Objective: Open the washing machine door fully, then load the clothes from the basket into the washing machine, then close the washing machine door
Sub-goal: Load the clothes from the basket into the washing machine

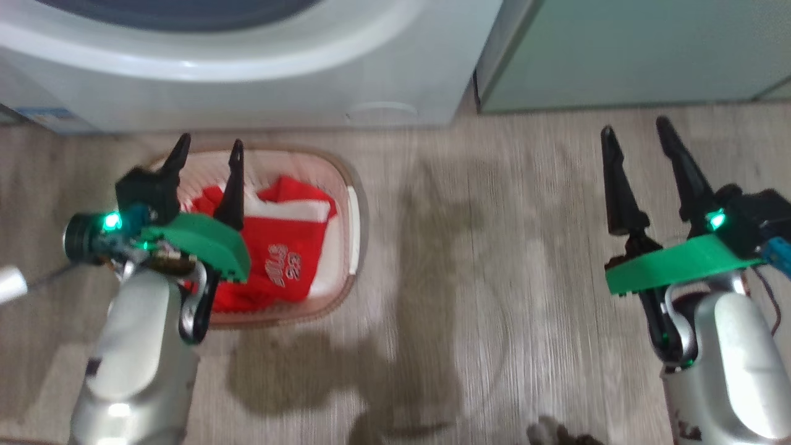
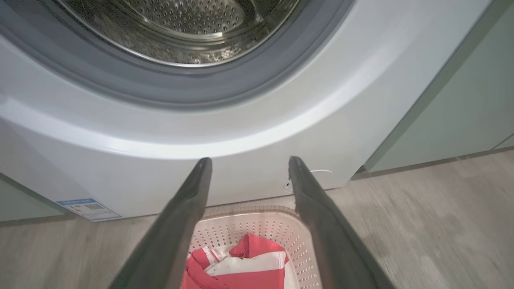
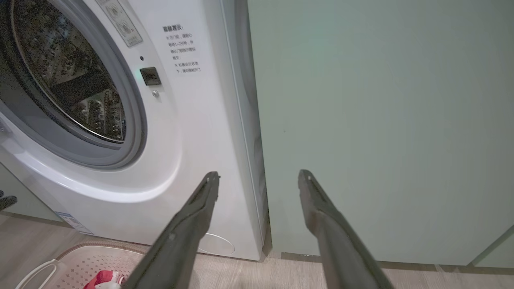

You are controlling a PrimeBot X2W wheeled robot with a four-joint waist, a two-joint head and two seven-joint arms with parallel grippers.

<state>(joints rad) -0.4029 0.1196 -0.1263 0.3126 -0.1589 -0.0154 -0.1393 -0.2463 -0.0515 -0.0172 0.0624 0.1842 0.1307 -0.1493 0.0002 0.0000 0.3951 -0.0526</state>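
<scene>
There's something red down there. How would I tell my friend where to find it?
Start at the big white washing machine. On the floor right in front of it sits a cream basket full of little holes. Inside lie the clothes: the one bright red thing there, with white trim and white lettering.

Notice (image 3: 182, 50) on washing machine (image 3: 180, 152) headed 温馨提示; clothes (image 1: 278, 259) lettering blurred
</scene>
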